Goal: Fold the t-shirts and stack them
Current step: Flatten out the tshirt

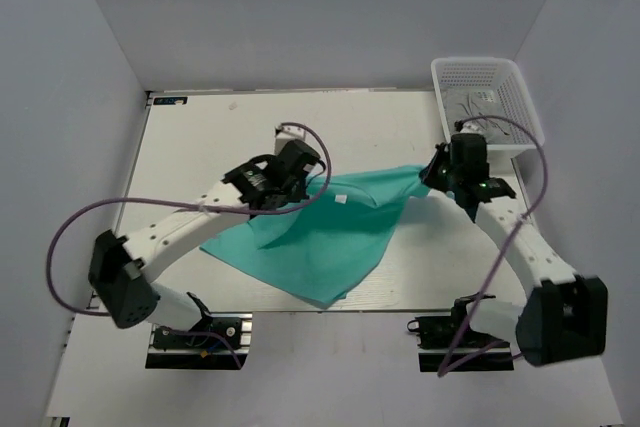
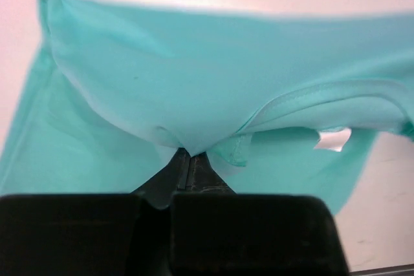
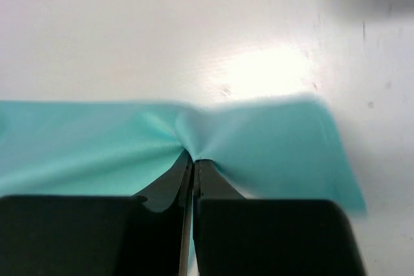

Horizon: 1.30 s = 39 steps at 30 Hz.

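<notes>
Pinched the teal t-shirt (image 1: pixel 330 232) near its collar with left claw (image 2: pixel 189 156) clamped; pinched its right edge with right claw (image 3: pixel 193 159) clamped; held it stretched between both, partly on the bench (image 1: pixel 200 137).

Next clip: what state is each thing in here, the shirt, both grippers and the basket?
t-shirt: unfolded, rumpled, pinched in two places.
left gripper: fingers shut on the t-shirt near its collar.
right gripper: fingers shut on the t-shirt's edge.
basket: upright at the far right corner.
</notes>
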Motion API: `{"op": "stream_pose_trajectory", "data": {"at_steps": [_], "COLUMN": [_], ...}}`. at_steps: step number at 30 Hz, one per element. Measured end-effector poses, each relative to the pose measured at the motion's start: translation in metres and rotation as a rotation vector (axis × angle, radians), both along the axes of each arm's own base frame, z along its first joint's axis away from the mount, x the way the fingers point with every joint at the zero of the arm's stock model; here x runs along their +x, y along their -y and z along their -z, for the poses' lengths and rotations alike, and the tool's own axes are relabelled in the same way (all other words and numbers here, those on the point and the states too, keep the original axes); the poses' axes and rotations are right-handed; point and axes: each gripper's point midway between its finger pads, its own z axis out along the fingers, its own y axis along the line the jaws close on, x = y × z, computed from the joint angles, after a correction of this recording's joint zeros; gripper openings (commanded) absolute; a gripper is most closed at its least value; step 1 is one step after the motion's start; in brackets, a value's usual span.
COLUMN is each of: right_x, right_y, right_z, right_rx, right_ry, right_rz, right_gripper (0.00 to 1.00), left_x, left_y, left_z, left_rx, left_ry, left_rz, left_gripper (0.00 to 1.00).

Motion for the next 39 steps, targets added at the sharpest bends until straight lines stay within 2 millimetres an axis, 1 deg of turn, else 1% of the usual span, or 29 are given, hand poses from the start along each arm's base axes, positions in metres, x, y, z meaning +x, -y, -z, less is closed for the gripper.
{"op": "stream_pose_trajectory", "data": {"at_steps": [1,2,3,5,7,9,12,15,17,20,23,24,26,28,29,31,33,35,37,39], "right_x": [0.0,-0.001,-0.005,-0.016,-0.032,-0.047,-0.067,-0.09,-0.105,-0.135,-0.17,-0.183,-0.207,-0.23,-0.239,-0.251,-0.252,-0.244,-0.227,-0.199], "right_y": [-0.002,-0.005,-0.008,-0.013,-0.015,-0.014,-0.011,-0.01,-0.008,-0.004,0.002,0.005,0.009,0.013,0.014,0.016,0.016,0.015,0.012,0.008], "right_z": [-0.029,-0.053,-0.083,-0.132,-0.177,-0.216,-0.269,-0.313,-0.337,-0.376,-0.414,-0.426,-0.446,-0.464,-0.47,-0.477,-0.478,-0.474,-0.466,-0.453], "right_rx": [0.014,0.03,0.05,0.08,0.099,0.106,0.11,0.117,0.122,0.132,0.142,0.146,0.152,0.158,0.162,0.168,0.171,0.171,0.167,0.16], "right_ry": [0.077,0.14,0.219,0.348,0.466,0.559,0.673,0.77,0.826,0.917,1.021,1.056,1.122,1.187,1.212,1.242,1.247,1.227,1.185,1.124], "right_rz": [-0.019,-0.038,-0.069,-0.118,-0.157,-0.182,-0.197,-0.223,-0.236,-0.247,-0.252,-0.255,-0.26,-0.265,-0.268,-0.268,-0.269,-0.267,-0.261,-0.249], "right_gripper": [0.0,0.0,0.0,0.0,0.0,0.0,0.0,0.0,0.0,0.0,0.0,0.0,0.0,0.0,0.0,0.0,0.0,0.0,0.0,0.0], "left_x": [0.002,0.003,0.003,0.001,-0.005,-0.015,-0.037,-0.066,-0.086,-0.119,-0.147,-0.155,-0.169,-0.181,-0.185,-0.192,-0.194,-0.188,-0.173,-0.145], "left_y": [-0.002,-0.005,-0.008,-0.014,-0.021,-0.027,-0.037,-0.041,-0.039,-0.034,-0.036,-0.038,-0.044,-0.05,-0.052,-0.059,-0.06,-0.056,-0.048,-0.036], "left_z": [-0.019,-0.038,-0.059,-0.099,-0.141,-0.188,-0.252,-0.307,-0.339,-0.383,-0.418,-0.428,-0.44,-0.448,-0.45,-0.455,-0.456,-0.456,-0.45,-0.438], "left_rx": [-0.035,-0.07,-0.112,-0.19,-0.267,-0.355,-0.485,-0.589,-0.649,-0.717,-0.771,-0.785,-0.801,-0.816,-0.819,-0.827,-0.826,-0.818,-0.796,-0.756], "left_ry": [0.051,0.1,0.152,0.249,0.341,0.437,0.571,0.673,0.727,0.789,0.845,0.863,0.885,0.903,0.906,0.916,0.911,0.895,0.874,0.844], "left_rz": [-0.011,-0.017,-0.018,-0.011,0.008,0.042,0.126,0.256,0.367,0.54,0.666,0.697,0.741,0.772,0.783,0.788,0.787,0.779,0.742,0.664], "left_gripper": [0.0,0.0,0.0,0.0,0.0,0.0,0.0,0.0,0.0,0.0,0.0,0.0,0.0,0.0,0.0,0.0,0.0,0.0,0.0,0.0]}}
